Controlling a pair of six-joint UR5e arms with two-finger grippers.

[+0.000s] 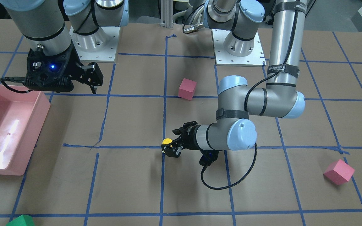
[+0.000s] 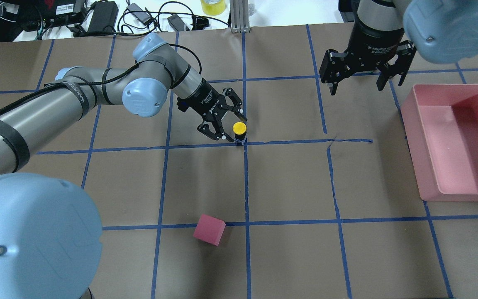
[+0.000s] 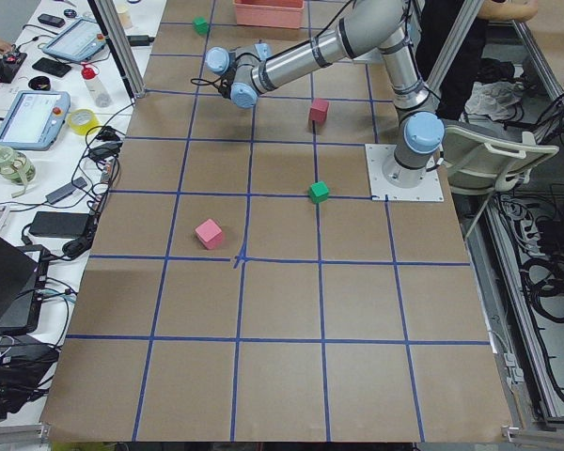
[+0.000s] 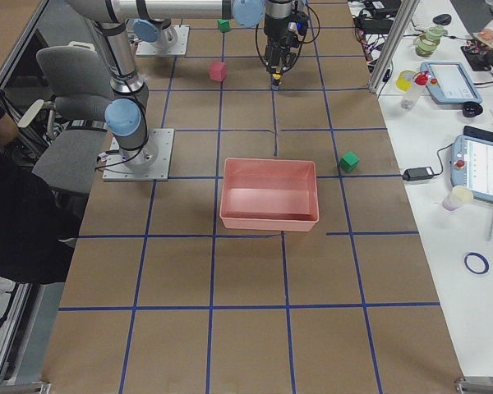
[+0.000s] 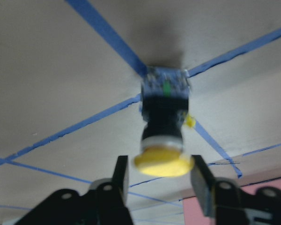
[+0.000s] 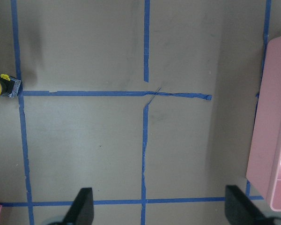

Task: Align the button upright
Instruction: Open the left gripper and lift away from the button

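Observation:
The button (image 2: 239,128) stands upright on a blue tape crossing, yellow cap on top, black neck and blocky base below. It also shows in the front view (image 1: 167,141), the left wrist view (image 5: 164,126) and at the left edge of the right wrist view (image 6: 0,86). My left gripper (image 2: 228,122) is open, low over the table, its fingers on either side of the yellow cap (image 5: 163,163) with small gaps. My right gripper (image 2: 363,83) is open and empty, held high at the far right near the pink tray.
A pink tray (image 2: 413,137) sits at the table's right side. One pink cube (image 2: 209,229) lies near the robot and another (image 1: 338,171) at the far left. A green cube (image 1: 20,220) is at the far edge. Blue tape lines grid the brown table.

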